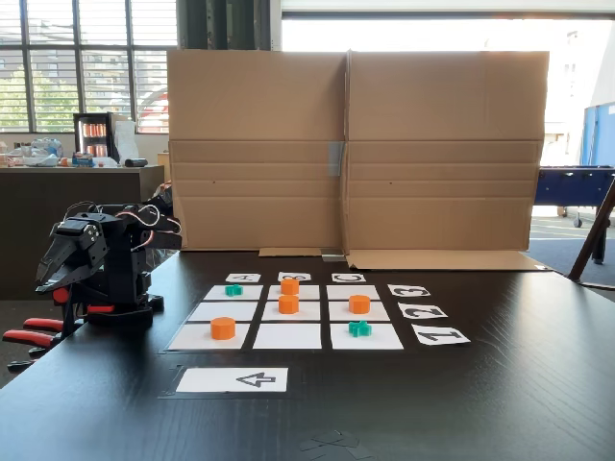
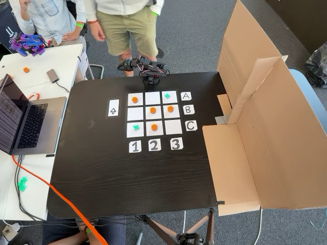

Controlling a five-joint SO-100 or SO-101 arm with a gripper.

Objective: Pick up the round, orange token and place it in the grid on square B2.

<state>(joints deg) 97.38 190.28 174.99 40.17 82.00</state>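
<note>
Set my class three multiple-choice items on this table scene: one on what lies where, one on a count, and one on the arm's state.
1. What lies on square B2?
A) a green cross
B) a round orange token
C) nothing

2. How many round orange tokens lie on the grid?
A) two
B) three
C) four

3. How does the arm stand?
A) folded at the edge of the table, clear of the grid
B) stretched out over the grid
C) lifting a token above the grid

Answers:
1 B: both fixed views show an orange puck on the centre cell.
2 C: one each on A1, B2, B3 and C2.
3 A: it sits bunched up beside row A, with nothing of it over the paper squares.
</note>
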